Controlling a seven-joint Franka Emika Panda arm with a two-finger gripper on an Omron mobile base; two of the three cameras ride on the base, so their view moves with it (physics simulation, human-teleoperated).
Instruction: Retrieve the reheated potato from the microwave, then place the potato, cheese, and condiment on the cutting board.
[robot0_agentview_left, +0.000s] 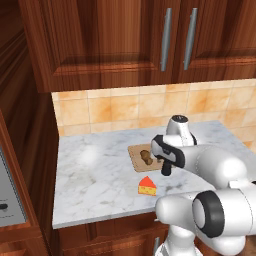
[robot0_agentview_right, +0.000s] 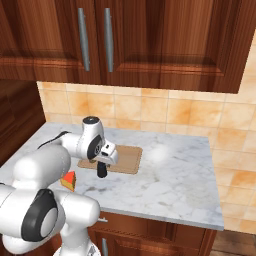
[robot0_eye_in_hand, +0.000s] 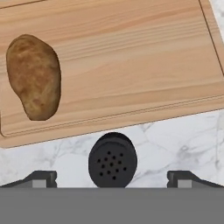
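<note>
The brown potato (robot0_eye_in_hand: 34, 76) lies on the left part of the wooden cutting board (robot0_eye_in_hand: 131, 57), also seen on the board (robot0_agentview_left: 135, 159) in the left base view. The dark condiment (robot0_eye_in_hand: 113, 160) shaker stands upright on the marble just off the board's near edge. My gripper (robot0_eye_in_hand: 113, 178) hangs straight above it, open, with one fingertip (robot0_eye_in_hand: 41, 178) on each side and well apart from it. The orange cheese (robot0_agentview_left: 147, 186) wedge rests on the counter near the front edge, clear of the board. A strip of the microwave (robot0_agentview_left: 7, 195) shows at the far left.
The marble counter (robot0_agentview_right: 175, 175) is backed by a tiled wall, with wooden cabinets (robot0_agentview_right: 150, 40) above. Open marble stretches to the right of the board in the right base view and to its left in the left base view.
</note>
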